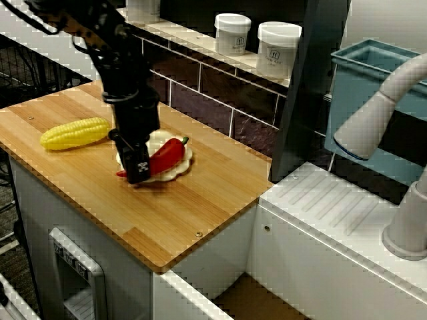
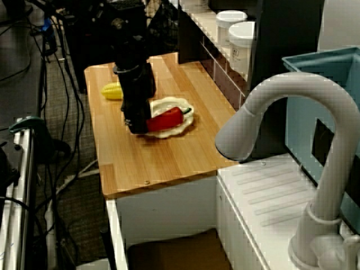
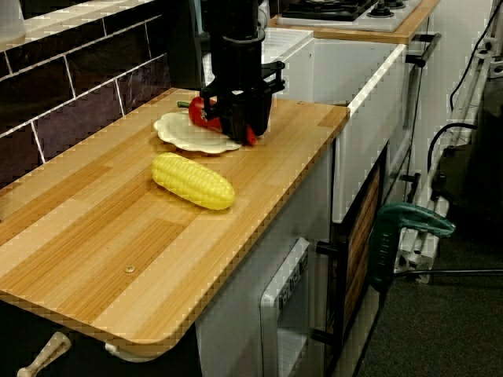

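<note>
A red pepper [image 1: 168, 155] lies across a white scalloped plate [image 1: 179, 171] on the wooden counter. My black gripper [image 1: 137, 170] is down over the pepper's pointed end, with a finger on either side of it. The near finger hides the gap, so I cannot see whether the fingers press on the pepper. From the sink side, the gripper [image 2: 135, 125] stands at the left end of the pepper [image 2: 167, 119] on the plate [image 2: 183, 127]. In the view along the counter, the gripper [image 3: 238, 126] covers the middle of the pepper [image 3: 198, 115] above the plate [image 3: 182, 133].
A yellow corn cob [image 1: 75, 133] lies on the counter [image 1: 167, 227] to the left of the plate, also seen as the corn cob [image 3: 192, 181] nearer the camera. White jars [image 1: 232, 33] stand on the tiled ledge behind. A sink with a grey faucet [image 2: 292, 107] is on the right.
</note>
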`<state>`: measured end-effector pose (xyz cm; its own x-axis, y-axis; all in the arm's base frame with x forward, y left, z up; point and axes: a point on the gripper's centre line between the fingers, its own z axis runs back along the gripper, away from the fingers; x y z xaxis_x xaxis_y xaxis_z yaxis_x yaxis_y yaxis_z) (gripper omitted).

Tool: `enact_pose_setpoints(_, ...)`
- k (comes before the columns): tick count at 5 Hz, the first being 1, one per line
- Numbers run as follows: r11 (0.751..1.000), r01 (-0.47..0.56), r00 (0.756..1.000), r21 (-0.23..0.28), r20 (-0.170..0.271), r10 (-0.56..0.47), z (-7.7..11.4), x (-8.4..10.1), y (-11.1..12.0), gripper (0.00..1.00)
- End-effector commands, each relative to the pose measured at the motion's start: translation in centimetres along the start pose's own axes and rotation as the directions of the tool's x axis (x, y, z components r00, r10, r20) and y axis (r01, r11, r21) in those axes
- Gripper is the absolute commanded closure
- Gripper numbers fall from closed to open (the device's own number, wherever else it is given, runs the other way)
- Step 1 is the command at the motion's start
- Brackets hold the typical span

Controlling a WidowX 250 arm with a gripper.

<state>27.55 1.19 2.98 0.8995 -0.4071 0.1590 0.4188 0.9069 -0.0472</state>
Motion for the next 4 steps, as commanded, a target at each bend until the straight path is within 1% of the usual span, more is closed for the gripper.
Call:
enact_pose_setpoints(1, 1.0, -0.012, 0.999, -0.014, 0.032, 0.013, 3.3, 1.9, 1.4, 1.0)
enact_pose_setpoints(2, 0.999, -0.029, 0.999, -0.03, 0.025, 0.03, 4.0, 2.1, 2.2, 1.0)
enact_pose_setpoints(3, 0.999, -0.03, 1.0, -0.022, 0.008, 0.03, 3.0, 2.3, 2.7, 1.0)
enact_pose_setpoints(4, 0.999, -0.035, 0.999, -0.017, 0.001, 0.035, 2.6, 2.4, 3.1, 1.0)
